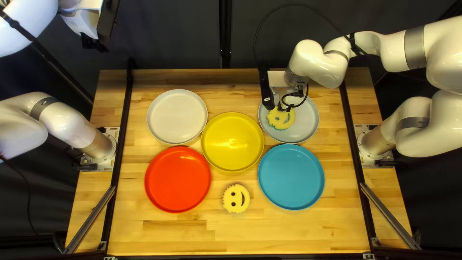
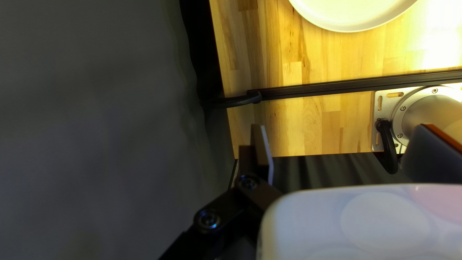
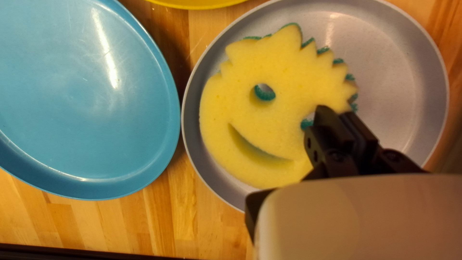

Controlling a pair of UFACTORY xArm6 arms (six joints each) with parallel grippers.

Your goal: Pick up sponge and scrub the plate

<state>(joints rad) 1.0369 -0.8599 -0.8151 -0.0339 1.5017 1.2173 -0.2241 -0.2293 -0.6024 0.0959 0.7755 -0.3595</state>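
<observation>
While right gripper's (image 1: 287, 109) jaws pinch, sponge (image 3: 288, 62) overlies plate (image 3: 394, 86).

- My left gripper (image 1: 96, 44) stands open, a wide gap between its fingers.
- One finger (image 2: 255, 151) shows with its black links; the other is a dark block with an orange edge.
- Beyond them lies the wooden table (image 2: 310, 120), crossed by a black rail (image 2: 337, 87).
- Part of a white plate (image 2: 351, 23) rests on it.
- Near the second finger, a black cable (image 2: 389, 149) curves beside my left arm's metal base (image 2: 426, 113).
- Beside the table hangs a dark curtain (image 2: 96, 120).
</observation>
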